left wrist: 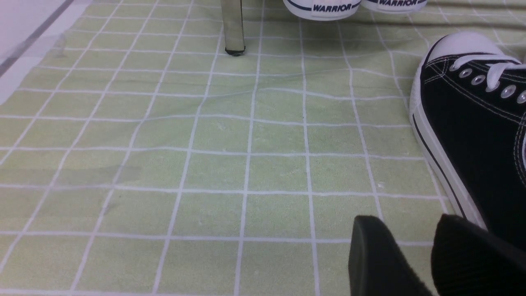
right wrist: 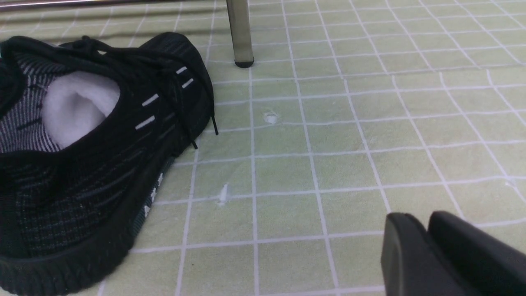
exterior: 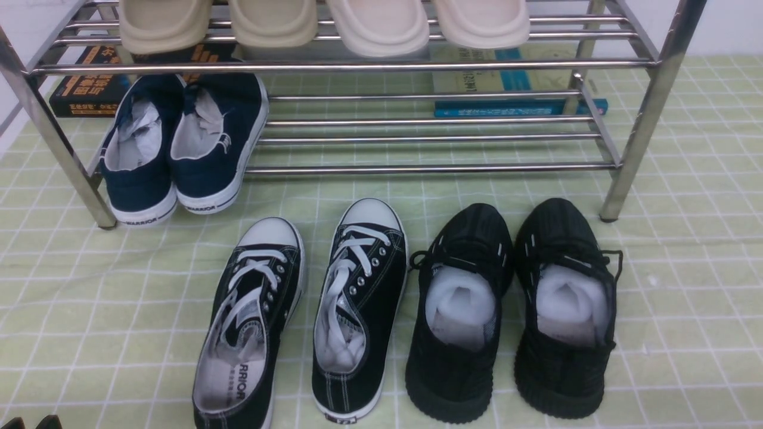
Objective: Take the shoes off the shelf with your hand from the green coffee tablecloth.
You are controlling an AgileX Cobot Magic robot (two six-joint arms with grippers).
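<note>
"WARRIOR" stands in dark letters on the white rubber heel strips of the pair of navy canvas shoes with white soles (exterior: 182,143), readable in the front view and in the left wrist view (left wrist: 332,7). The same word is printed on the grey insole of the left black canvas sneaker with white toe cap and laces (exterior: 247,333). The lettering on the black book with orange print (exterior: 89,86) and the pale book with teal blocks (exterior: 506,77) is too blurred to read.
</note>
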